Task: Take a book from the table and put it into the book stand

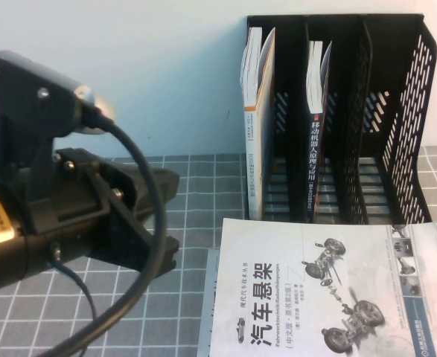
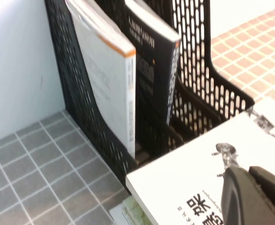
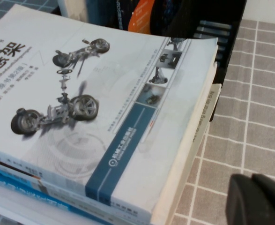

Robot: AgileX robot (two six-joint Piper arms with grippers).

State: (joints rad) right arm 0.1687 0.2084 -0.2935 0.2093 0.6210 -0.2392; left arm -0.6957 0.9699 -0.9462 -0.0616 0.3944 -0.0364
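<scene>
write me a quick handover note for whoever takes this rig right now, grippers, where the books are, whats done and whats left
Left gripper: shut, holding nothing, hanging to the left of the white car book.
Right gripper: shut, holding nothing, beside the right edge of the book pile, over the table.
Dark book: already upright in the middle slot of the book stand.
Pale book with orange stripe: upright in the left slot. Right slot has no book.
The white car book tops a pile lying flat in front of the stand.
Done: dark book is stored. Left: nothing on that book; probably just pull both arms back.
</scene>
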